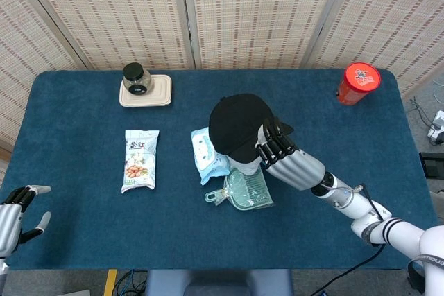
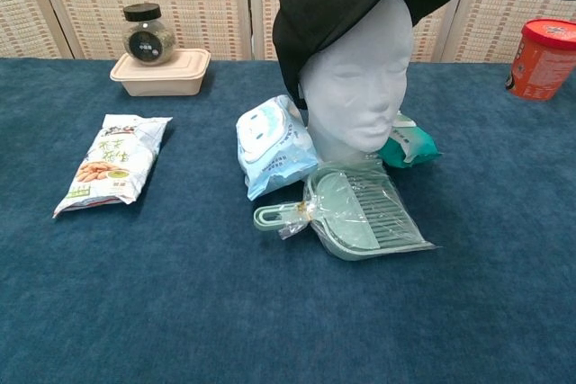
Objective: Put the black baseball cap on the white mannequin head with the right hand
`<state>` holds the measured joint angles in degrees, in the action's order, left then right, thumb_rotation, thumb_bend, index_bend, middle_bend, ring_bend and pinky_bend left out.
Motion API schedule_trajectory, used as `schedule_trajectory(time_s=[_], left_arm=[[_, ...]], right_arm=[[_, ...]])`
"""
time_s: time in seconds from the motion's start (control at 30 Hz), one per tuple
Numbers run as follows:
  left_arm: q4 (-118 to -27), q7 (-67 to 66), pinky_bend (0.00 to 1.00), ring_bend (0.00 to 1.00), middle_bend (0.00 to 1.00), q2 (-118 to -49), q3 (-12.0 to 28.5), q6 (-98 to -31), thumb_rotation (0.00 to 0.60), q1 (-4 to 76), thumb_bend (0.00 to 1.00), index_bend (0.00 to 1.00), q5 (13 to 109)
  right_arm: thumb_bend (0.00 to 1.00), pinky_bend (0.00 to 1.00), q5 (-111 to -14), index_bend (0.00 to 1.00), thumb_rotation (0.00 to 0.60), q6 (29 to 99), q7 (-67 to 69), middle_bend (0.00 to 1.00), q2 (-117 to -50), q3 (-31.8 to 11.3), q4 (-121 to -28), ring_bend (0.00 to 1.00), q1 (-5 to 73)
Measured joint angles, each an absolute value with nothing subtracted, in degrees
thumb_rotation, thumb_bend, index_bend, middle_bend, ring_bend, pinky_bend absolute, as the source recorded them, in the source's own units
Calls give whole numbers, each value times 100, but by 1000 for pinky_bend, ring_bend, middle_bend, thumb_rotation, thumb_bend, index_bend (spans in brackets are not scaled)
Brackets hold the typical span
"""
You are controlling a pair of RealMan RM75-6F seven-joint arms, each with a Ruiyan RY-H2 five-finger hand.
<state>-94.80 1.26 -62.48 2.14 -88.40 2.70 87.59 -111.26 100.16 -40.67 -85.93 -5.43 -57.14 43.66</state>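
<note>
Right hand (image 1: 277, 149) grips cap (image 1: 238, 124) (on mannequin (image 2: 360, 87)).

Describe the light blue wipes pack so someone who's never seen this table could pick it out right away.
Start at the white mannequin head in the middle of the blue table, wearing the black baseball cap. The light blue wipes pack leans beside its neck, on the side toward the snack bag. Unlike the mint green dustpan in front, it is a soft, puffy pouch with a white label.
</note>
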Motion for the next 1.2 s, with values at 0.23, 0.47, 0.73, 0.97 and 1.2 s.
schedule_trajectory(time_s=[0.23, 0.47, 0.73, 0.97, 1.2], left_arm=[[-9480, 132, 509, 260, 318, -6244, 216, -8825, 600, 276, 328, 305, 8746], [-9482, 134, 509, 260, 318, -6240, 220, -8820, 600, 278, 329, 304, 8733], [-9498, 131, 509, 260, 318, -6228, 215, -8813, 600, 278, 329, 305, 8732], [-9506, 138, 509, 260, 318, -6219, 215, -8819, 600, 276, 329, 305, 8734], [-9523, 148, 509, 260, 318, -6206, 217, -8840, 600, 271, 328, 305, 8745]], right_arm=[[486, 273, -11166, 817, 600, 9989, -4064, 433, -8592, -534, -5750, 283, 4255], [486, 271, -11265, 818, 600, 10000, -4082, 433, -8627, -465, -5818, 283, 4108], [487, 269, -11382, 818, 600, 9978, -4162, 433, -8643, -385, -6006, 283, 3948], [486, 267, -11464, 818, 600, 9915, -4246, 433, -8643, -315, -6203, 283, 3789], [486, 255, -11549, 818, 600, 9818, -4365, 433, -8660, -213, -6368, 283, 3602]])
